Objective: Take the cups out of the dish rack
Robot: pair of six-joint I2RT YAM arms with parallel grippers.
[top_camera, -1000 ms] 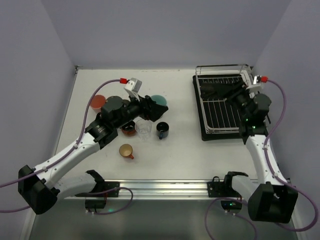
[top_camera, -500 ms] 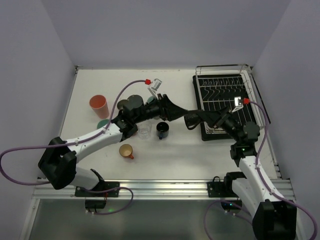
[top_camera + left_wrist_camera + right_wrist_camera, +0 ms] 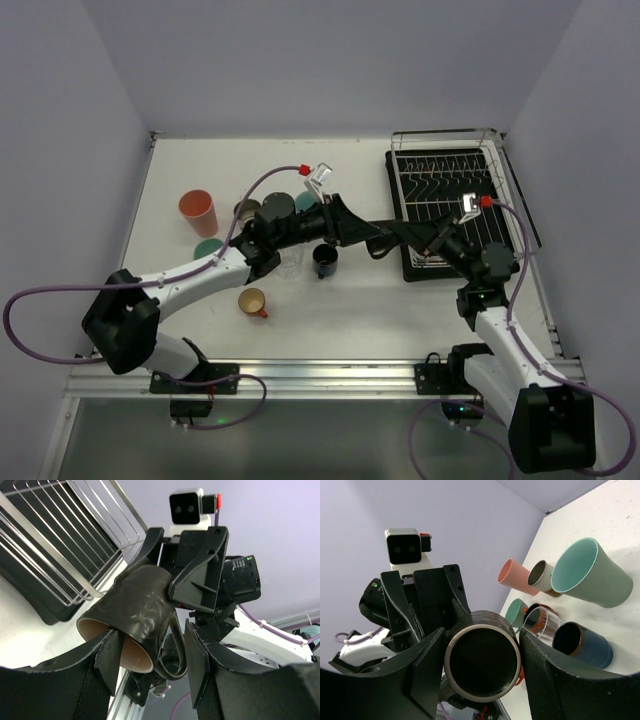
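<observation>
The white table (image 3: pixel 380 310) runs from the arm bases to plain lilac walls (image 3: pixel 330 70) on the left, far and right sides.

Above it the two grippers meet nose to nose. The right gripper (image 3: pixel 402 238) is clamped on a dark mug (image 3: pixel 382 241), one finger tight on each side of the body (image 3: pixel 482 662). The left gripper (image 3: pixel 362 234) has its jaws apart around the mug's other end (image 3: pixel 135 610). One finger (image 3: pixel 107 662) lies against the rim, and the other stands off with the handle in the gap.

The mug lies on its side, off the table. Its long axis runs along the line joining the two grippers, with the open mouth toward the left wrist and the base toward the right wrist.

Below and behind the left jaws stand an orange cup (image 3: pixel 253 301), a blue cup (image 3: pixel 325 260), a clear glass (image 3: pixel 290 262) and a salmon tumbler (image 3: pixel 197 212). Behind the right jaws sits the dish rack (image 3: pixel 455 185).
</observation>
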